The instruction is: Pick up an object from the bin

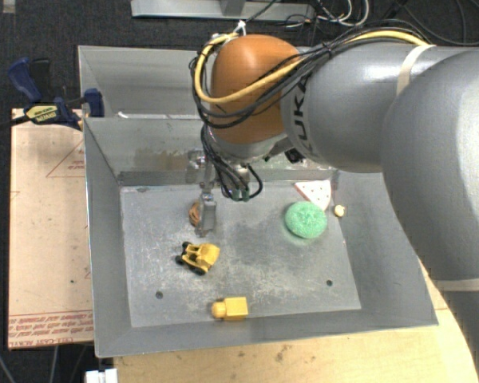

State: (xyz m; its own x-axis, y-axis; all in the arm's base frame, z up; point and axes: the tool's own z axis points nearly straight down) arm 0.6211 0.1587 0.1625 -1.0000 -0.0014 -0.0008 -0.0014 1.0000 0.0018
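Observation:
My gripper [207, 220] hangs below the orange wrist cover, over the back left part of the bin floor. A small brown thing [195, 211] lies right at its left side, partly hidden by it; I cannot tell if they touch. A yellow toy vehicle with black wheels [198, 257] lies just in front of the gripper, apart from it. Nearer the front wall rests a yellow block [231, 308].
A round green foam ball [306, 219] sits to the right of the gripper. Behind it a white wedge with red dots [314, 191] lies by the back wall, with a tiny pale yellow piece [338, 211] beside it. The arm covers the bin's right back corner.

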